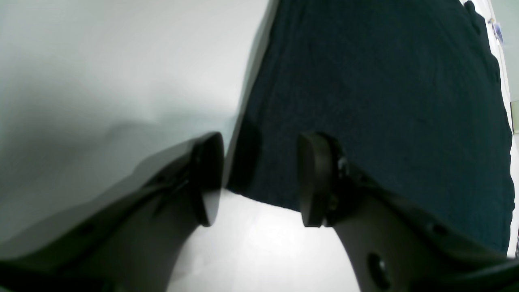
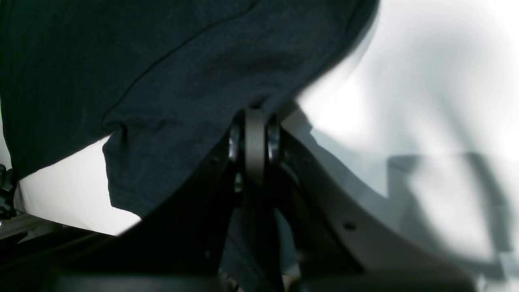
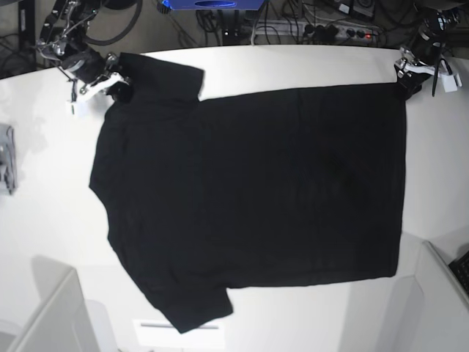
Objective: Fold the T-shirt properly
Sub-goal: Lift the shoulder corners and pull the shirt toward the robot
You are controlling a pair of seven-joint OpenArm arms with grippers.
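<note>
1. Black cloth covers most of the white desk (image 3: 293, 66): the T-shirt (image 3: 249, 198) lies spread flat, plain side up, its sleeves toward the right arm's end and its hem toward the left arm's end.
2. At the far sleeve, the right pincer (image 2: 255, 121) is clamped tight with cloth bunched against its tips, apparently pinching the shirt there to lift it for a fold.
3. At the far hem corner, the left pincer (image 1: 259, 178) stands parted, one tip over bare desk and one over the cloth, straddling the shirt's edge and holding nothing; likely it is lined up to take that corner.
4. No box, bin or tray with anything in it shows.
5. A small grey object (image 3: 6, 158) lies apart at the desk's edge.
</note>
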